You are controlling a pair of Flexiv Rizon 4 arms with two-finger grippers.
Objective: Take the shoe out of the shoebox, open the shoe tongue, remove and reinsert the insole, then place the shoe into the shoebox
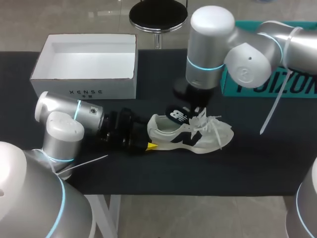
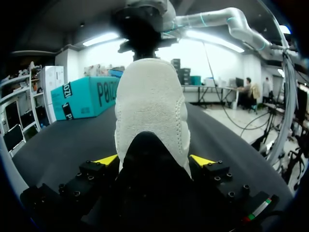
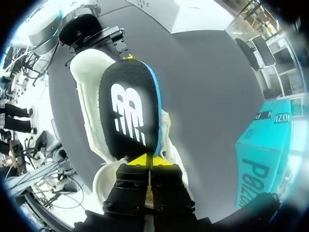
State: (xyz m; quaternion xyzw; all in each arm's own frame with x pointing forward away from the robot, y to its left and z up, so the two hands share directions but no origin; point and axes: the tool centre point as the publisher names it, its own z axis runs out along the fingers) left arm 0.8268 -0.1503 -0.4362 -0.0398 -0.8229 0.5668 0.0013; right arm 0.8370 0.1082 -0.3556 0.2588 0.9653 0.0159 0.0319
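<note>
shoe (image 1: 198, 138) stands upright on the dark table (image 1: 247, 163), out of the white shoebox (image 1: 84, 91), which sits open and well apart behind the left arm. left gripper (image 2: 154, 162) is clamped on the heel, one yellow tip on each side of the heel cup. right gripper (image 3: 149, 162) is above the shoe opening, tips drawn nearly together and pinching one end of the black insole (image 3: 129, 108). the insole is tilted up over the opening, far end near the heel; cannot tell if that end is inside the shoe or just resting on the collar. step judged: insole work, remove or reinsert, not clear which.

risks:
- pinch is only on the thin end of the insole, so it could slip out if the far end catches on the collar.
- insole is soft, so pushing it down could fold or bunch it instead of seating it flat.
- loose laces (image 1: 213, 121) and the tongue sit right by the right gripper and could get caught or block the opening.
- a hard pull upward could drag the heel out of the left grip, since only the heel is held.
</note>
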